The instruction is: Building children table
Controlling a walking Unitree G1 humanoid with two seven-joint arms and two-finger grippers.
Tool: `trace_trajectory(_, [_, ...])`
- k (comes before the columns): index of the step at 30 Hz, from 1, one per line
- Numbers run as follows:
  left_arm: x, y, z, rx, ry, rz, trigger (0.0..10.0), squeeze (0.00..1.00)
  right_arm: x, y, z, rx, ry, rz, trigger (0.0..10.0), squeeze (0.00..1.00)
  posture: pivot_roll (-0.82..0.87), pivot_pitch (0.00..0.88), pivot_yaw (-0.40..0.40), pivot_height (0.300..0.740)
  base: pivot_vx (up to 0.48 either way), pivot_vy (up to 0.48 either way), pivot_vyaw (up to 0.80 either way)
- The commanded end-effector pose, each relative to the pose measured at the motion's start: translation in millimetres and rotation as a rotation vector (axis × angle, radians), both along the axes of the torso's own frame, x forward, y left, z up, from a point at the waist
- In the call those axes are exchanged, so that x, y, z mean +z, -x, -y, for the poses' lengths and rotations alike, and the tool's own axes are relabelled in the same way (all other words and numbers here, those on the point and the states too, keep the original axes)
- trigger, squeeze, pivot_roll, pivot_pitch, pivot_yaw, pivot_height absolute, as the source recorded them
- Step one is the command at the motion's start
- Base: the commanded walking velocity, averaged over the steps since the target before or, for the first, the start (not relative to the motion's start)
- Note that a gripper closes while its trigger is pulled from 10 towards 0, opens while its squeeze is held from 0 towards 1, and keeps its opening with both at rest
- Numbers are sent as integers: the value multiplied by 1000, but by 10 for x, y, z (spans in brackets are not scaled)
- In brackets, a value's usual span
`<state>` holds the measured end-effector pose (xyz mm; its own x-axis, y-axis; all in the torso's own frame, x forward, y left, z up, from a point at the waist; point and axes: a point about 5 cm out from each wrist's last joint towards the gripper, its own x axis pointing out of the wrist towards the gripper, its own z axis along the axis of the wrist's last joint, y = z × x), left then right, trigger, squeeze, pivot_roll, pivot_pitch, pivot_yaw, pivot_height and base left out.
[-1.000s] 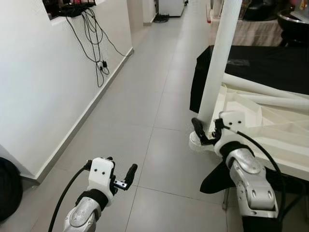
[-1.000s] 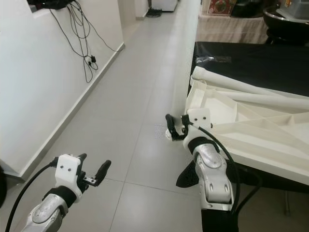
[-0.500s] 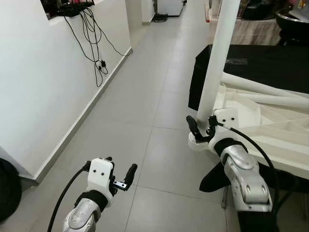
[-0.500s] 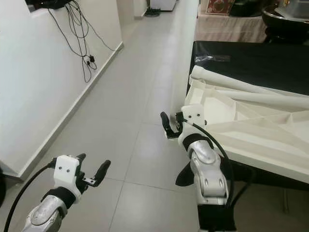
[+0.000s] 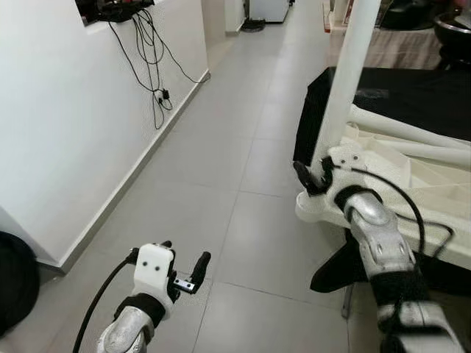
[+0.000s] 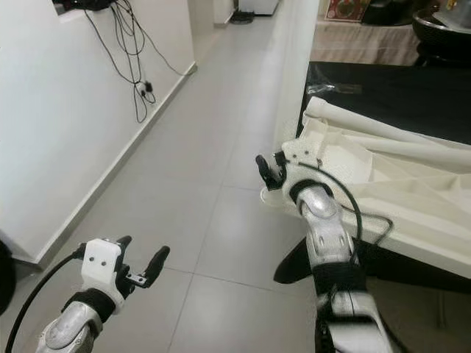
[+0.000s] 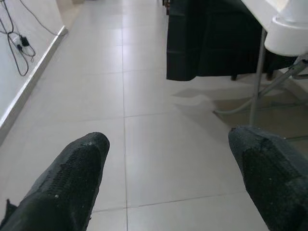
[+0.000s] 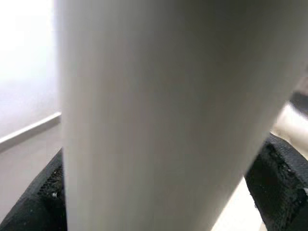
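An upturned white children's table [image 5: 412,184] lies on a black-draped table at my right. One white leg [image 5: 346,81] stands upright in its near corner socket [image 5: 316,209]. Two more white legs [image 5: 405,129] lie flat on the underside. My right gripper [image 5: 313,176] is at the foot of the upright leg. In the right wrist view the leg [image 8: 163,96] runs between its two black fingers [image 8: 43,202], which stand wide apart on either side. My left gripper [image 5: 184,259] is held high over the floor tiles, open with nothing in it [image 7: 168,178].
A white wall [image 5: 66,110] with dangling black cables [image 5: 151,66] runs along the left of a tiled corridor [image 5: 228,147]. A black cloth [image 5: 412,88] covers the worktable, whose metal frame [image 7: 255,96] reaches the floor. A dark round object [image 5: 15,283] sits at the lower left.
My right arm has reached forward, bringing its fingers closer around the foot of the upright leg. The camera has shifted a little. The left gripper has held still.
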<state>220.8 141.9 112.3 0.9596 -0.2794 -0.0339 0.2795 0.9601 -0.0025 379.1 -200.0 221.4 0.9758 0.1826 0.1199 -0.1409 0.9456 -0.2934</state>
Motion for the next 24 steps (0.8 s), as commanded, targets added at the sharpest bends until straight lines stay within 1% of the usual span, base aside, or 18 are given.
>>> trace_trajectory(1, [-19, 25, -3, 0, -9, -20, 10000, 0, 19, -23, -1, 13, 13, 14, 10000, 0, 64, 163, 14, 740, 0, 0, 0])
trace_trajectory(2, [-17, 45, -3, 0, -9, -24, 10000, 0, 105, -100, -43, 25, 28, 37, 10000, 0, 71, 169, 14, 740, 0, 0, 0])
trace_trajectory(3, [-17, 45, -3, 0, -9, -24, 10000, 0, 105, -100, -43, 25, 28, 37, 10000, 0, 71, 169, 14, 740, 0, 0, 0])
trace_trajectory(4, [-15, 58, -5, 1, -10, -27, 10000, 0, 153, -139, -73, 31, 30, 51, 10000, 0, 75, 173, 15, 740, 0, 0, 0])
trace_trajectory(6, [-14, 61, -5, 1, -10, -28, 10000, 0, 160, -145, -79, 32, 30, 54, 10000, 0, 75, 173, 15, 740, 0, 0, 0])
trace_trajectory(8, [-12, 68, -6, 2, -10, -29, 10000, 0, 185, -167, -124, 43, 20, 66, 10000, 0, 79, 177, 16, 740, 0, 0, 0])
trace_trajectory(10, [-12, 69, -6, 3, -11, -30, 10000, 0, 188, -172, -151, 50, 15, 68, 10000, 0, 79, 177, 16, 740, 0, 0, 0])
trace_trajectory(12, [-7, 69, -5, 5, -10, -32, 10000, 0, 145, -167, -210, 88, 4, 62, 10000, 0, 78, 180, 16, 740, 0, 0, 0])
trace_trajectory(13, [-7, 69, -5, 5, -10, -32, 10000, 0, 145, -167, -210, 88, 4, 62, 10000, 0, 78, 180, 16, 740, 0, 0, 0])
trace_trajectory(14, [-4, 65, -4, 6, -10, -33, 10000, 0, 83, -146, -235, 129, -9, 49, 10000, 0, 76, 180, 16, 740, 0, 0, 0])
trace_trajectory(15, [-3, 64, -4, 7, -10, -33, 10000, 0, 66, -138, -237, 139, -13, 45, 10000, 0, 76, 180, 16, 740, 0, 0, 0])
trace_trajectory(19, [2, 56, -3, 6, -10, -32, 10000, 0, 37, -129, -193, 146, -21, 45, 10000, 0, 72, 180, 17, 740, 0, 0, 0])
trace_trajectory(21, [5, 51, -5, 5, -10, -32, 10000, 0, 20, -114, -96, 130, -24, 51, 10000, 0, 66, 178, 20, 740, 0, 0, 0])
trace_trajectory(22, [5, 51, -5, 5, -10, -32, 10000, 0, 20, -114, -96, 130, -24, 51, 10000, 0, 66, 178, 20, 740, 0, 0, 0])
trace_trajectory(23, [7, 43, -8, 5, -11, -31, 10000, 0, 16, -98, -24, 118, -29, 52, 10000, 0, 62, 177, 20, 740, 0, 0, 0])
trace_trajectory(24, [7, 41, -9, 5, -11, -30, 10000, 0, 16, -95, -6, 115, -31, 51, 10000, 0, 62, 177, 20, 740, 0, 0, 0])
